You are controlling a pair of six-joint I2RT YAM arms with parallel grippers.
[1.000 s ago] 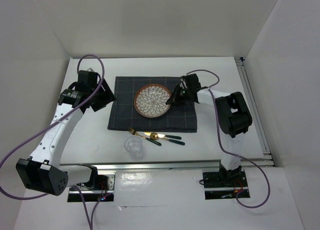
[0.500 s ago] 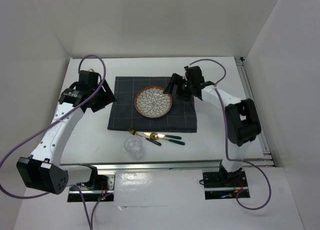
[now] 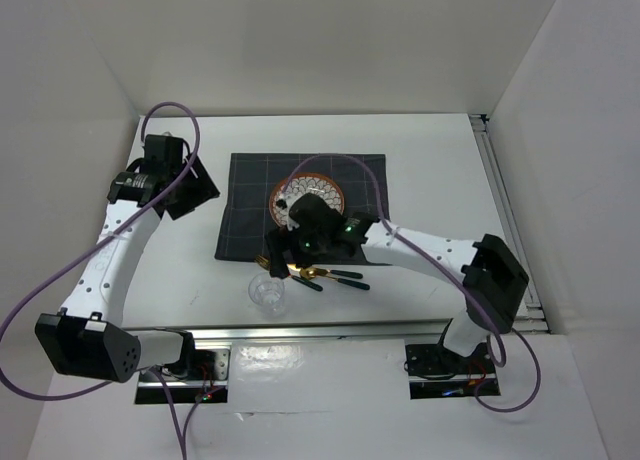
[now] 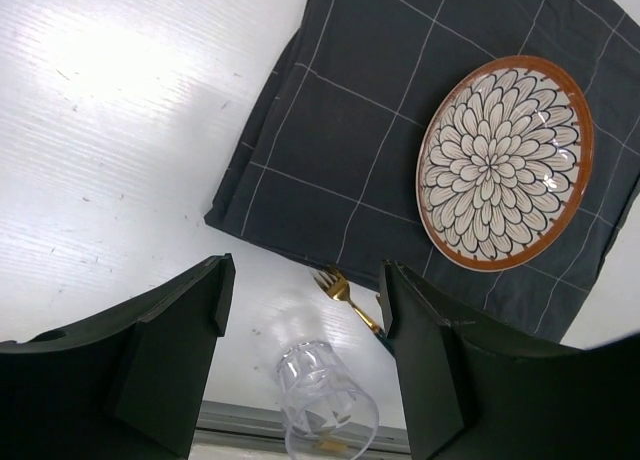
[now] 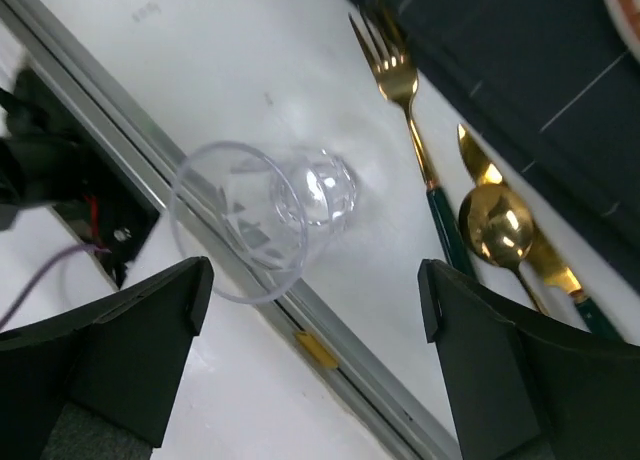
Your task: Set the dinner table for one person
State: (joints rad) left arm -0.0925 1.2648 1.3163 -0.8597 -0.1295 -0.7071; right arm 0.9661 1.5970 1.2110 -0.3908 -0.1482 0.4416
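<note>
Two arms reach over the dinner table [image 3: 440,170], the plain white top that fills the middle of the overhead view. A dark grey checked placemat [image 3: 250,215] lies on its centre, with a round flower-patterned plate [image 4: 505,163] with a brown rim resting on the cloth. In the overhead view the right arm covers part of that plate.

The left gripper [image 4: 305,280] hangs at the upper left of the overhead view, beside the placemat's left edge. Its jaws are spread wide and hold nothing.

The right gripper [image 5: 315,275] sits at the lower centre of the overhead view, above the bare strip of table below the placemat. Its jaws also stand wide apart and empty, and no finger touches anything.

A clear glass [image 5: 265,215] stands upright in that strip, close to the metal rail at the table's near edge. Just beside it lies a gold fork [image 5: 400,90] with a dark green handle. A gold knife [image 5: 478,163] and a gold spoon [image 5: 497,225] lie close together next to the fork, below the placemat's bottom edge.
</note>
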